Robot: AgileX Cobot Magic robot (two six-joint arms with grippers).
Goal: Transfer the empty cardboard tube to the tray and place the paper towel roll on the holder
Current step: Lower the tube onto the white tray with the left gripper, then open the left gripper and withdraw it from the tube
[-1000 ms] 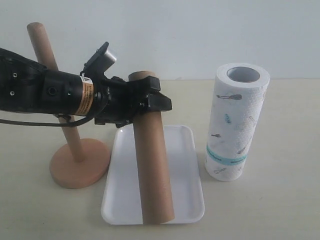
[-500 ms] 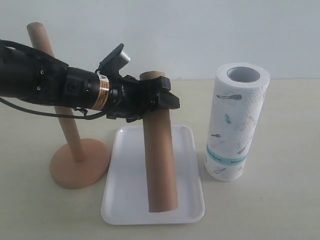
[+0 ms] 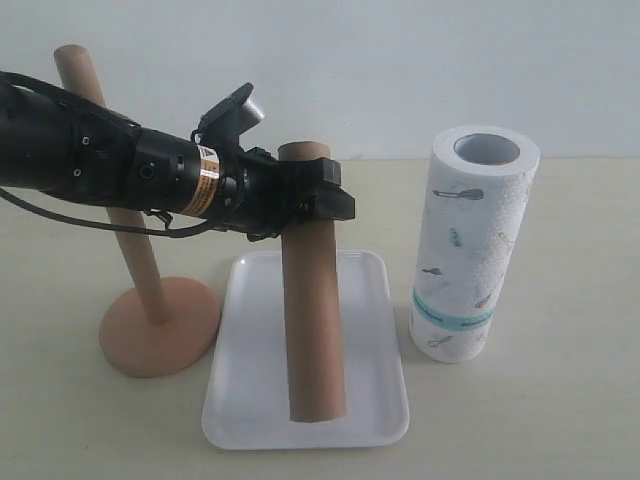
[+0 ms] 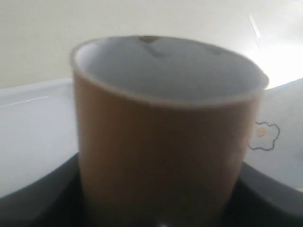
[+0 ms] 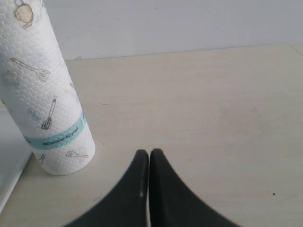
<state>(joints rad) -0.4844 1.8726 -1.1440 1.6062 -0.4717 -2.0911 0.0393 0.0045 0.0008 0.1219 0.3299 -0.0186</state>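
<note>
Near the top end of the empty cardboard tube (image 3: 312, 320), the left gripper (image 3: 308, 195) reaches in from the left of the exterior view, its black jaws closed on the brown wall from both sides, just below the open mouth. The tube slants, its top leaning well back from the exterior camera. In the left wrist view its brown outer wall fills the middle of the picture, with dark finger surfaces low on either side.

Its lower end rests on the floor of the tray (image 3: 245, 400), close to the front rim and a little right of the middle. White floor shows bare along the tray's left half and in a narrower strip on the tube's right.

The holder (image 3: 160, 325) sits just beside the tray's left rim; whether its disc base touches the rim I cannot tell. Its pole rises behind the left arm. The paper towel roll (image 3: 470, 250) stands on end on the table (image 3: 540, 400), near the tray's right rim but apart from it, teal band low, hollow core facing up.

The right gripper (image 5: 149, 158) has its two dark fingers pressed together on nothing, above the table, with the roll off to one side. Bare tabletop stretches beyond the roll and along the front.
</note>
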